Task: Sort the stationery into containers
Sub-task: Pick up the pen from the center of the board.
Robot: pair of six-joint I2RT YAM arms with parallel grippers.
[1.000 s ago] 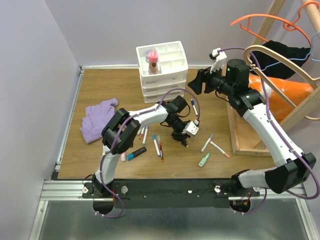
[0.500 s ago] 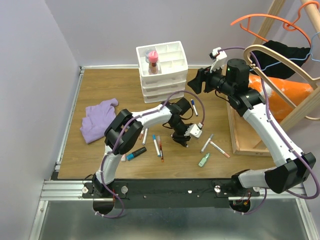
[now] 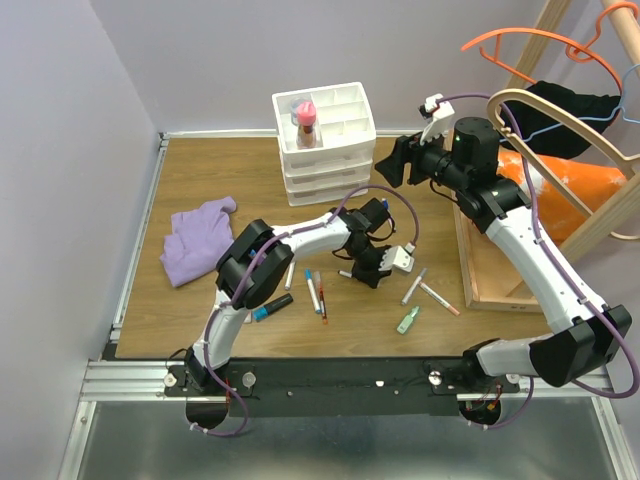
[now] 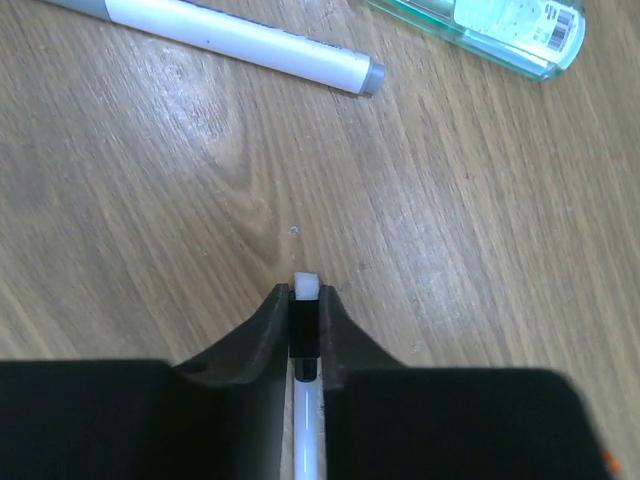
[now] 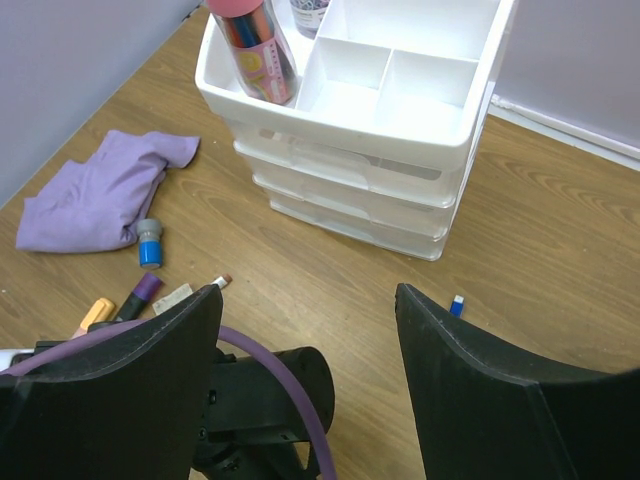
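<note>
Mid-table: left gripper (image 4: 305, 300) clamped on a thin white pen (image 4: 306, 287). The pen's long axis runs along the fingers, and its white tip pokes just past them toward the wood. Farther right: right gripper (image 5: 308, 292) held above the table, jaws spread. Far: white drawer organiser (image 5: 350, 170), with a pink-capped tube (image 5: 255, 50) standing in a left-side top compartment.

purple cloth (image 3: 197, 243), wooden frame (image 3: 467, 266)
</note>
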